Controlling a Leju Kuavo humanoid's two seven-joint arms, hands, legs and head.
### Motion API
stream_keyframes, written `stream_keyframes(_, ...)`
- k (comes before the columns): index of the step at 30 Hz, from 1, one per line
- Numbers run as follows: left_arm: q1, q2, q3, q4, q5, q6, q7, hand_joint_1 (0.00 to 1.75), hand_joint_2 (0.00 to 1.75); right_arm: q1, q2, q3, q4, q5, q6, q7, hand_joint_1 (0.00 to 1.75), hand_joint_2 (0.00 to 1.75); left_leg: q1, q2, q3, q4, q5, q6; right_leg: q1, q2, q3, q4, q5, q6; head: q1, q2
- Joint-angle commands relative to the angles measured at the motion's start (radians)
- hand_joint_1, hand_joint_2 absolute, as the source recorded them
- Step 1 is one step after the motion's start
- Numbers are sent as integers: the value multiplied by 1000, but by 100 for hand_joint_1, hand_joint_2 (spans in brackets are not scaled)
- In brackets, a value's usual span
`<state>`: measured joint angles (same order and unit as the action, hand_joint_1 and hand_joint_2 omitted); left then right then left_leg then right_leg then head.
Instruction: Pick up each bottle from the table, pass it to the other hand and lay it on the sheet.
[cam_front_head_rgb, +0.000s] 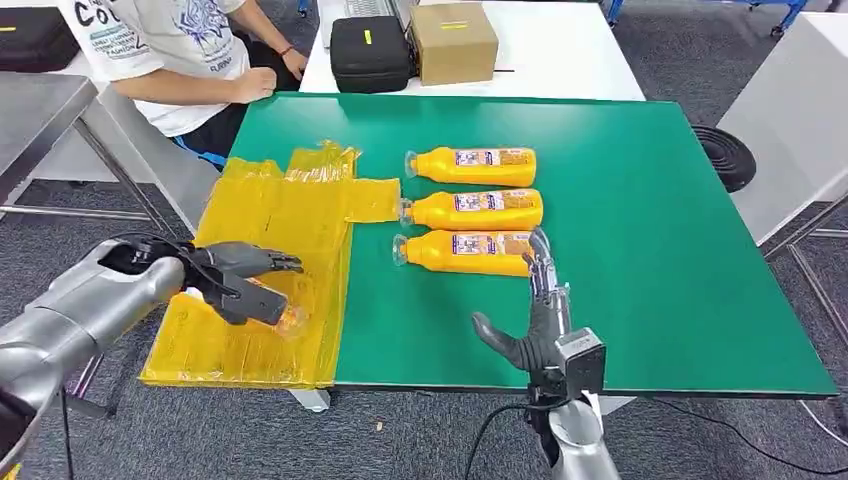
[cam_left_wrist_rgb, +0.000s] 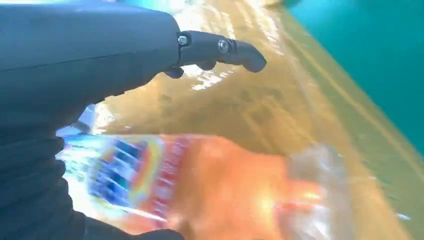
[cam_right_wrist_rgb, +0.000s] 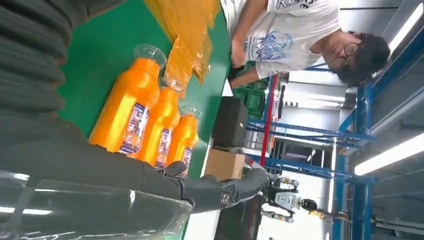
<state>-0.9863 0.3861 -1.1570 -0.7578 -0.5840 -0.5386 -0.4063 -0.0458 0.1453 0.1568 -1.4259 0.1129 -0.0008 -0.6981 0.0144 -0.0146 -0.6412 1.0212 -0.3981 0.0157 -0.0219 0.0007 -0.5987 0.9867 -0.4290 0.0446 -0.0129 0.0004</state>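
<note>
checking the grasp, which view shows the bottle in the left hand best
The left wrist view: the bottle fills it close up, label and clear cap visible, though blurred. The head view shows it mostly hidden under the left hand.

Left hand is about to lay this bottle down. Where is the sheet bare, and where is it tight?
The left hand holds a bottle over the yellow sheet's near half. The sheet is bare from there up to its crumpled far end. The tight spot is its far right flap, close to the caps of three bottles.
</note>
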Motion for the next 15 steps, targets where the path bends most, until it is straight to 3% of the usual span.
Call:
stream_keyframes(1, -49, 141, -35, -192, 8, -30, 33, 0, 175, -36, -11, 11, 63, 1, -4, 0, 0, 175, 1, 5, 2, 1, -3, 0, 2, 3, 2, 0, -1, -3, 0, 0)
stream_keyframes(10, -60, 152, -25, -233, 18, -22, 31, 0, 175, -30, -12, 6, 62, 6, 0, 0, 0, 175, 1, 1, 1, 1, -1, 0, 2, 0, 1, 0, -1, -2, 0, 0)
stream_keyframes(15, -81, 178, 66, -337, 183, -88, -4, 0, 175, -9, -7, -18, 42, 12, 2, 0, 0, 175, 2, 1, 0, 2, -2, 0, 2, 0, 1, 0, -1, -3, 0, 0)
